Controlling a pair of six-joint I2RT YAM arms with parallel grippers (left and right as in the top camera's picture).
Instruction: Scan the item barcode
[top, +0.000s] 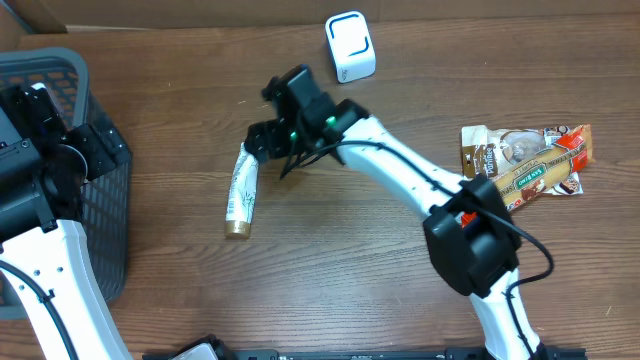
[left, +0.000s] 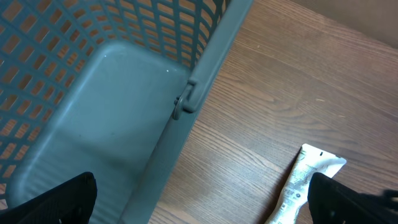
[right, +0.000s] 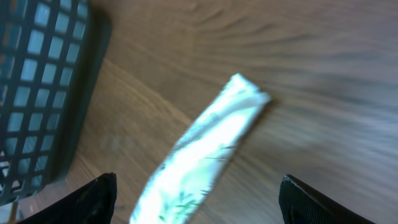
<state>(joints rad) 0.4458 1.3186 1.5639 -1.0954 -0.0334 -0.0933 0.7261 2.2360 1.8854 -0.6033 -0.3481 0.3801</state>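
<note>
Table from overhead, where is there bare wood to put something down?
Widest free patch: front centre of the table, bordered by the tube, the right arm and the near edge. Also bare: the back strip between basket and scanner. Crowded: the tube's crimped end under the right pincer, and the snack packets at right.

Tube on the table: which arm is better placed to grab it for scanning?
Right. The right end effector, open, hovers over the crimped end of the tube. The left end effector, also open, is over the basket, farther away.
</note>
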